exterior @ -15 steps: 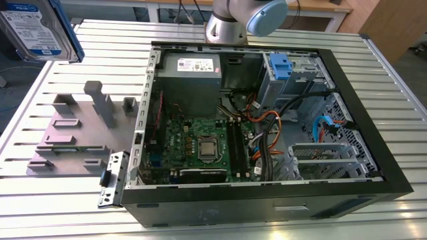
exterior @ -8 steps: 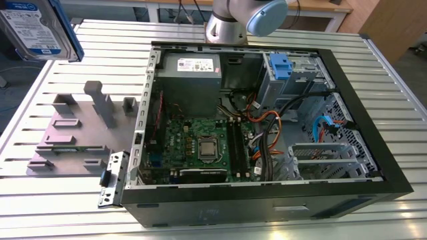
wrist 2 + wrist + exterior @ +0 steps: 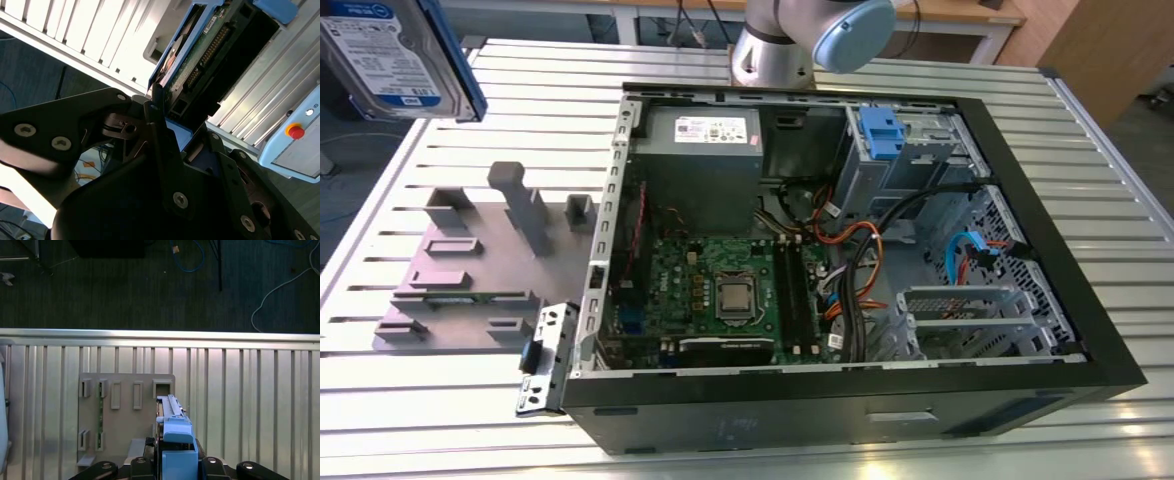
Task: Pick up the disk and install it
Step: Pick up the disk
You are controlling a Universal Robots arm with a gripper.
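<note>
The disk (image 3: 387, 60), a silver drive with a white-and-blue label in a blue carrier, hangs in the air at the exterior view's upper left, above the slatted table. In the first wrist view the disk (image 3: 172, 412) stands edge-on in my gripper (image 3: 175, 460), directly above the grey fixture plate (image 3: 125, 420). The second wrist view shows the disk's underside (image 3: 210, 45) with its green board and connector. There my gripper (image 3: 182, 132) is shut on the blue carrier's end. The disk touches nothing else.
An open computer case (image 3: 1067, 300) lies on the slatted table (image 3: 454, 420), with a grey drive cage and blue latch (image 3: 883, 135) and a grey power supply (image 3: 700, 150) inside. A grey fixture plate (image 3: 480, 270) lies beside the case. A pendant with a red button (image 3: 296, 131) sits nearby.
</note>
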